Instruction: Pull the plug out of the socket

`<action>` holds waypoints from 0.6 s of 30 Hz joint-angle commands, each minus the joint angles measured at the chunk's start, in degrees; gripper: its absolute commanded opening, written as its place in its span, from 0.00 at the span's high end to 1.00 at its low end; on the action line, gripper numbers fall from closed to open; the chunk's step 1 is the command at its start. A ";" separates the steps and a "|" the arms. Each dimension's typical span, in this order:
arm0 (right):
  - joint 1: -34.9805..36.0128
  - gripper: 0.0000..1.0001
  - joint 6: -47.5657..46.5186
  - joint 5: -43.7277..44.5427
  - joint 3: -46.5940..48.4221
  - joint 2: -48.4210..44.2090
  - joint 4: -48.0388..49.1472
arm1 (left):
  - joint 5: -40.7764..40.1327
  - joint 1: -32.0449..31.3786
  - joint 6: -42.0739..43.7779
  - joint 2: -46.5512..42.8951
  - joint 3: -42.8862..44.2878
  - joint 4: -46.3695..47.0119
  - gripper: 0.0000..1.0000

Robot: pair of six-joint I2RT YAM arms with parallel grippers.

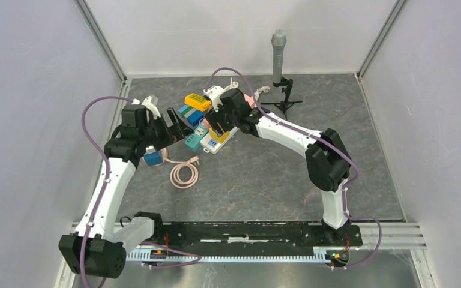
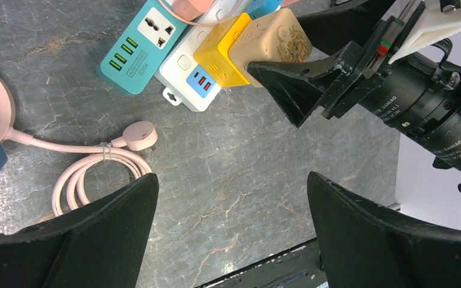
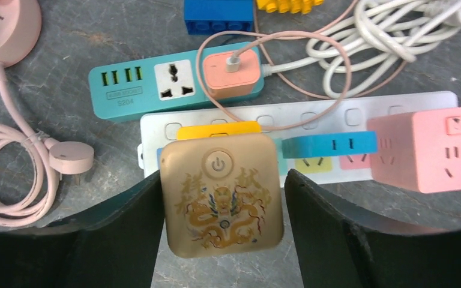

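Note:
A gold plug with a dragon print [image 3: 221, 195] sits on a yellow adapter [image 3: 219, 130] plugged into the white power strip [image 3: 312, 114]. My right gripper [image 3: 222, 180] is open and straddles the gold plug. Its left finger touches the plug's side; its right finger [image 3: 324, 222] stands a small gap away. The plug [image 2: 273, 39] and yellow adapter [image 2: 219, 57] also show in the left wrist view. My left gripper [image 2: 233, 179] is open and empty, above bare table, near side of the strip. From above, the left gripper [image 1: 177, 123] is left of the right gripper [image 1: 219, 123].
A teal power strip [image 3: 144, 87] with a pink charger [image 3: 233, 75] lies behind the white one. A pink cube [image 3: 432, 147] and a blue flat plug [image 3: 330, 146] sit on the white strip. A pink coiled cord [image 1: 184, 174] lies to the left. A microphone stand [image 1: 278, 54] is at the back.

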 commanded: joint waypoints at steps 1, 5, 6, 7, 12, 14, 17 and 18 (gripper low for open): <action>-0.59 0.34 -0.50 -6.93 3.48 1.27 -2.91 | 1.36 0.09 -0.67 0.39 1.07 -0.52 0.00; -0.68 0.61 -0.08 -10.33 0.20 -0.50 -2.37 | 3.01 0.14 -1.83 1.65 0.38 -0.37 0.01; -0.68 0.67 -0.06 -10.37 -0.86 -1.26 -2.38 | 3.77 0.06 -2.14 1.90 0.09 0.12 0.01; -0.68 0.70 -0.06 -10.34 -1.87 -2.32 -2.25 | 4.67 0.07 -2.72 2.30 -0.34 0.61 0.02; -0.59 0.71 -0.05 -12.03 -9.52 -8.88 -1.21 | 9.00 -0.73 -7.30 4.03 -3.80 6.68 0.06; -0.49 0.70 -0.04 -12.64 -12.38 -11.14 -1.20 | 9.27 -1.49 -8.86 4.80 -4.95 8.85 0.06; -0.26 0.68 -0.54 -13.72 -16.22 -13.96 -1.89 | 9.66 -3.00 -10.90 6.22 -6.37 11.33 0.07; -0.11 0.65 -1.02 -13.98 -16.97 -14.54 -2.39 | 9.63 -3.68 -11.30 6.86 -6.55 12.18 0.07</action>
